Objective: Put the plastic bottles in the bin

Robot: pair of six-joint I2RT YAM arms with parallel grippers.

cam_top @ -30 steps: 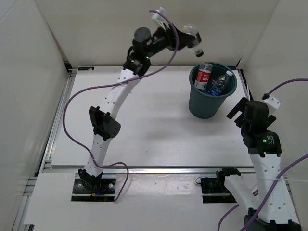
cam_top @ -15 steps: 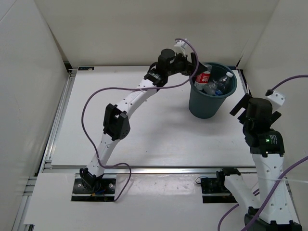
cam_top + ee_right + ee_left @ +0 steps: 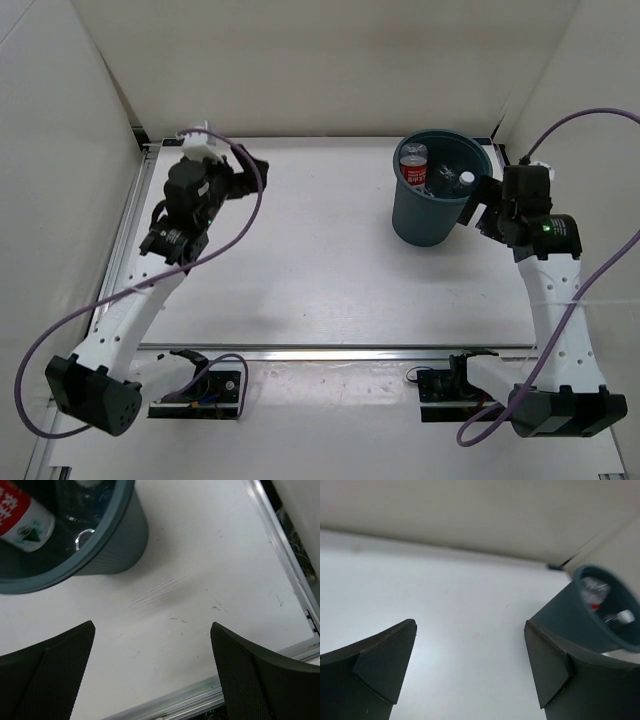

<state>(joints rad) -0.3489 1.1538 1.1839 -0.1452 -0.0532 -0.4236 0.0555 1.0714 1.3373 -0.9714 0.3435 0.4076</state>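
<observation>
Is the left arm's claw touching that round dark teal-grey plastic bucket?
Apart. The top view shows the left gripper far from the round dark teal-grey plastic bin, with white table between them.

The round dark teal-grey plastic bin (image 3: 425, 222), tapered toward its base and finished with a rolled rim, stands upright on the bench near the far right corner. Inside it, against the left wall, a small clear plastic bottle with a red label (image 3: 413, 166) leans nearly upright, and to its right sits a clear bottle with a white cap (image 3: 467, 178). More clear plastic shows in the dark bottom between them, too jumbled to tell apart.
</observation>
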